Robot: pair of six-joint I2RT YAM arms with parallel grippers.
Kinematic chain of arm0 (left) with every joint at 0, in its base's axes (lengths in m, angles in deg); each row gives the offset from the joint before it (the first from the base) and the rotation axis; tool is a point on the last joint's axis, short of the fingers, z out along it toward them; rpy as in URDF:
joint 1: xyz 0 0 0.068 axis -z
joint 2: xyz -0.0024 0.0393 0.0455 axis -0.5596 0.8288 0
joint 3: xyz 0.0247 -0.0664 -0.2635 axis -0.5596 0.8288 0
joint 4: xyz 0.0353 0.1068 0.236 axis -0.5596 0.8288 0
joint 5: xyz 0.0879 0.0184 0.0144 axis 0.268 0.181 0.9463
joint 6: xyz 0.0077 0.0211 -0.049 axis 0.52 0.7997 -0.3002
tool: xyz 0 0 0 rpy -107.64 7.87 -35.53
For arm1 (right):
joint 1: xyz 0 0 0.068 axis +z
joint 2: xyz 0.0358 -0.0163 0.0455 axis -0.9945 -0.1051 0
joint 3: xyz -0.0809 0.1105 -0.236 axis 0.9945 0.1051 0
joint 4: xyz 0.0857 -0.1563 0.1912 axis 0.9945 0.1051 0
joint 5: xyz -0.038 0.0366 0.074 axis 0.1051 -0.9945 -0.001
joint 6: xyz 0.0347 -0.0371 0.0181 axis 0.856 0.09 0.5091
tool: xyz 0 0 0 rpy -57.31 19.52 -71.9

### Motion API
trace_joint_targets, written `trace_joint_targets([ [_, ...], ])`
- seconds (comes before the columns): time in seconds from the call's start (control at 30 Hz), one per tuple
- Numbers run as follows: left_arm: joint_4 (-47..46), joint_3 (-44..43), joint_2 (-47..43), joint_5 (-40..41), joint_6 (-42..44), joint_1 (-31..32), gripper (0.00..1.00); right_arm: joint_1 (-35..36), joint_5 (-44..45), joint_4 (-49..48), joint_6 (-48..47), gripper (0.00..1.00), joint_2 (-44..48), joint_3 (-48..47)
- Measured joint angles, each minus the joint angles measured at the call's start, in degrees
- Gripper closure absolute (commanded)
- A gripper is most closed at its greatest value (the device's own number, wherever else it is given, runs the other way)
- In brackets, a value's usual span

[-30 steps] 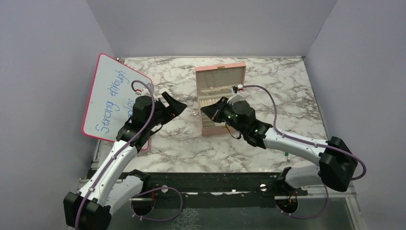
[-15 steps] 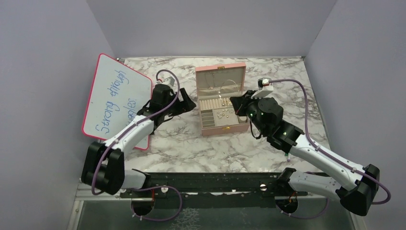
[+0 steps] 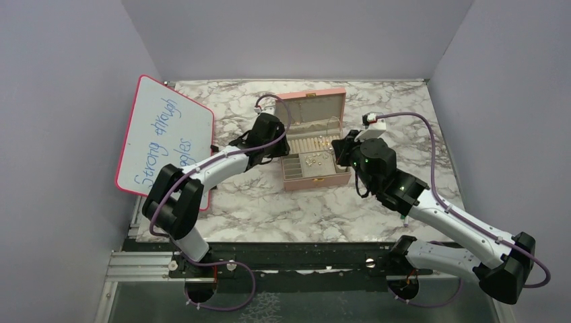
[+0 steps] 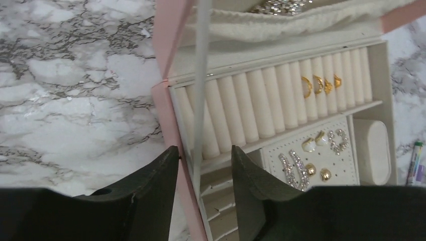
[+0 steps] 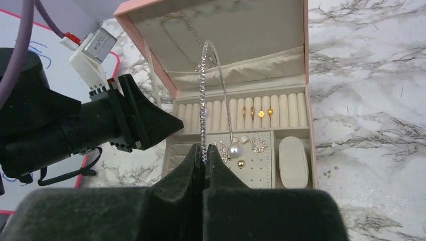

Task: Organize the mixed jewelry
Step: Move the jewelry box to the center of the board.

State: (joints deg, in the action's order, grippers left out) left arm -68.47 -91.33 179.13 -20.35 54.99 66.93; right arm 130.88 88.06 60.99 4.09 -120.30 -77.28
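Observation:
The pink box [image 3: 311, 101] stands open mid-table. My right gripper [image 5: 203, 154] is shut on a thin silver hoop chain [image 5: 203, 100] with a pearl [image 5: 234, 149] at its free end, and holds it upright over the box's tray; the gripper also shows in the top view [image 3: 339, 145]. Gold rings [image 5: 256, 113] sit in the ring rolls, and small earrings [image 4: 321, 150] lie on the dotted pad. My left gripper [image 4: 205, 156] is open, with its jaws on either side of the box's left wall [image 4: 173, 130]; it also shows in the top view [image 3: 281, 145].
A whiteboard [image 3: 165, 141] with blue writing leans at the left wall. A green-and-white marker pen [image 4: 415, 160] lies on the marble right of the box. A white cushion [image 5: 293, 161] fills the tray's right compartment. A fine chain [image 5: 181, 35] hangs in the lid.
My left arm has swung right from the whiteboard to the box's left wall. My right arm drew back off the box to its right side, holding the hoop chain, then stayed.

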Motion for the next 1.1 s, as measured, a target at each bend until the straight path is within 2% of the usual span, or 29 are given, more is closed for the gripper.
trace_joint_targets([
  [0.27, 4.7, -1.4, 2.2, 7.6, -0.8, 1.6, 0.79, 0.0, 0.2, 0.0, -0.3, 0.99, 0.6, 1.1],
  [0.43, 5.0, -1.8, 2.5, 8.2, -0.8, 1.7, 1.00, 0.0, 0.2, 0.0, -0.3, 0.99, 0.7, 1.2],
  [0.73, 6.4, -2.0, 2.1, 9.2, -0.7, 1.9, 1.00, 0.0, -4.3, 0.0, -3.5, 0.99, 0.2, 1.0],
  [1.1, 14.8, 4.3, -7.3, 10.6, 1.2, 1.1, 1.00, 0.0, -16.4, -0.7, -11.4, 0.99, -3.9, 0.0],
])
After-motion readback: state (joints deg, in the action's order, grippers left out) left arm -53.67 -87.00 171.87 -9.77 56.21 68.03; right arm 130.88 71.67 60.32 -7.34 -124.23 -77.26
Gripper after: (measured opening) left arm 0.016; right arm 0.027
